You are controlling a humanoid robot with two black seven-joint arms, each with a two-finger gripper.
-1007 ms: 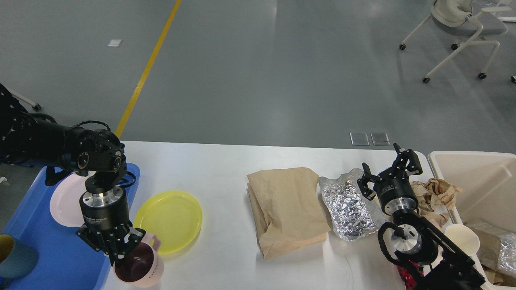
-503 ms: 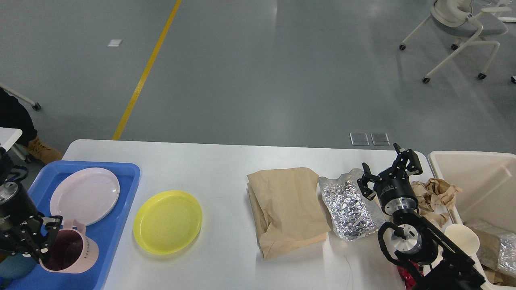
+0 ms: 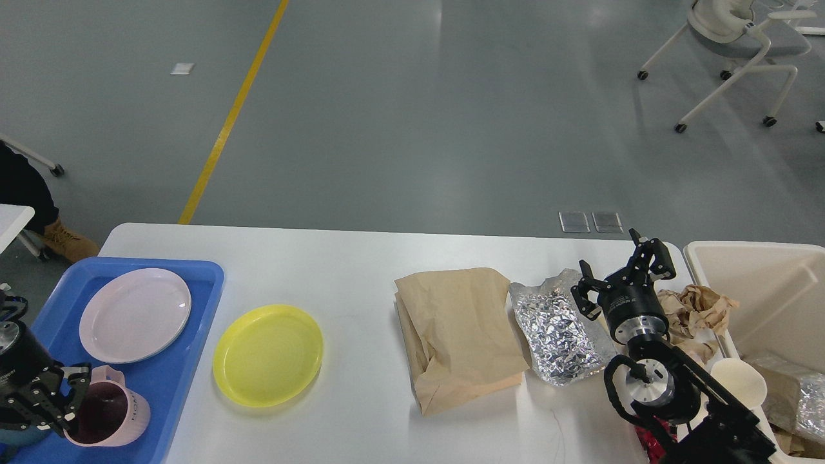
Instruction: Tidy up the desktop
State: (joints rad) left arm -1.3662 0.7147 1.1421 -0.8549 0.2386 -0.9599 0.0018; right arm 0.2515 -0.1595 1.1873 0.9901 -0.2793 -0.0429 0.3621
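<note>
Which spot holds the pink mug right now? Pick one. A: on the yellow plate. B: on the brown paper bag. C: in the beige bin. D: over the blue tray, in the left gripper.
D: the pink mug sits over the blue tray at its near end, with the left gripper closed on its rim.

We note the desktop (image 3: 361, 258): a wide, smooth white rectangular top with rounded far corners, lying flat, spanning left to right across the near half.
</note>
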